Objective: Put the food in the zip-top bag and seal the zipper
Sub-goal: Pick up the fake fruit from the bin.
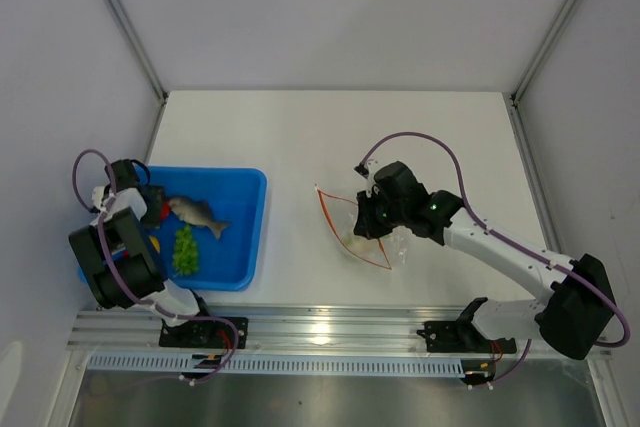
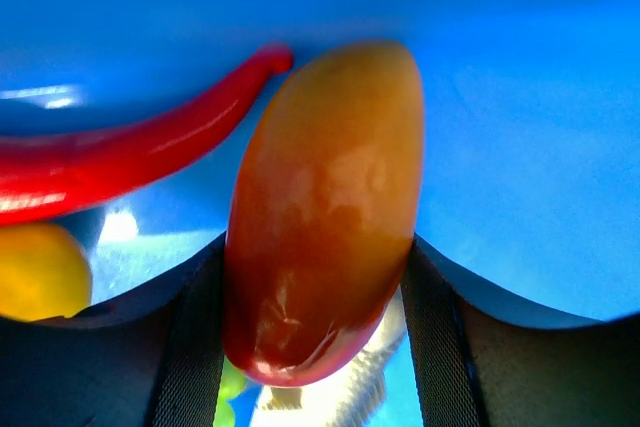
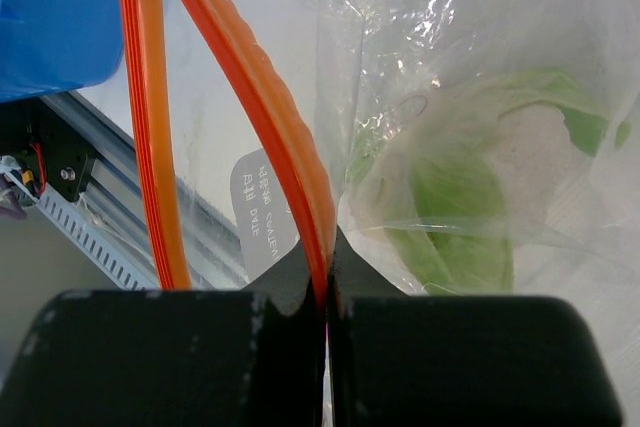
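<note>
White table [image 1: 300,137]: left gripper [image 2: 315,347] clasps red-orange fruit [image 2: 320,207]; right gripper [image 3: 327,297] pinches zipper [image 3: 260,117].

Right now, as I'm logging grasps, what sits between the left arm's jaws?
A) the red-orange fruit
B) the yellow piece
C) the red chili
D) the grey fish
A: in the left wrist view the red-orange fruit fills the gap between the left jaws, while the red chili lies off to one side in the blue tray.

Tray [image 1: 243,209] left of zip-top bag [image 1: 345,224]
</note>
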### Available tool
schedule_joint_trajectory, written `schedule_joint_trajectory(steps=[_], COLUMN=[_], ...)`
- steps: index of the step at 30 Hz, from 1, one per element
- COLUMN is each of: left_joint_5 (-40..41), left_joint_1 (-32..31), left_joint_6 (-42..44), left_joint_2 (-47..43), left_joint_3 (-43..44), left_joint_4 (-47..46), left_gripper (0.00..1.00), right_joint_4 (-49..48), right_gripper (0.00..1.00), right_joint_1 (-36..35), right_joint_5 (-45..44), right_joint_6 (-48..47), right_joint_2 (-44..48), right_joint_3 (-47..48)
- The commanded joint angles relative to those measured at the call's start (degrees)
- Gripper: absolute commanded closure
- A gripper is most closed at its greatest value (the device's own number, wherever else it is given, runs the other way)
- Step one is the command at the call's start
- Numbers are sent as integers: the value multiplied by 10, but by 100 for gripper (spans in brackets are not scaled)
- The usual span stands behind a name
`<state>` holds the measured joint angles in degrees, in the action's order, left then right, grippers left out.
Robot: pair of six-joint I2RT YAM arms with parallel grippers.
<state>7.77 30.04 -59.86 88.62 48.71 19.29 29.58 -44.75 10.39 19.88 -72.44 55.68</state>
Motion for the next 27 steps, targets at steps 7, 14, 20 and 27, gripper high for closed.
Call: schedule_joint_trajectory(steps=[7, 14, 20, 27], left_joint_5=[-32, -48, -123, -233], left_joint_1=[-16, -72, -179, -378], left_joint_6=[15, 29, 79, 88], left_joint_2=[-144, -317, -443, -497], left_joint_3=[-33, -53, -41, -46], left_joint_4=[21, 80, 109, 44], left_gripper=[99, 99, 99, 99], right_joint_4=[-7, 10, 27, 37], right_gripper=[100, 100, 100, 100], right_joint_1=[1, 0, -1, -4], right_joint_5=[-5, -20, -40, -55], right_joint_6=[12, 19, 25, 33], right_joint_2=[27, 29, 13, -6], right_joint_3=[9, 29, 68, 114])
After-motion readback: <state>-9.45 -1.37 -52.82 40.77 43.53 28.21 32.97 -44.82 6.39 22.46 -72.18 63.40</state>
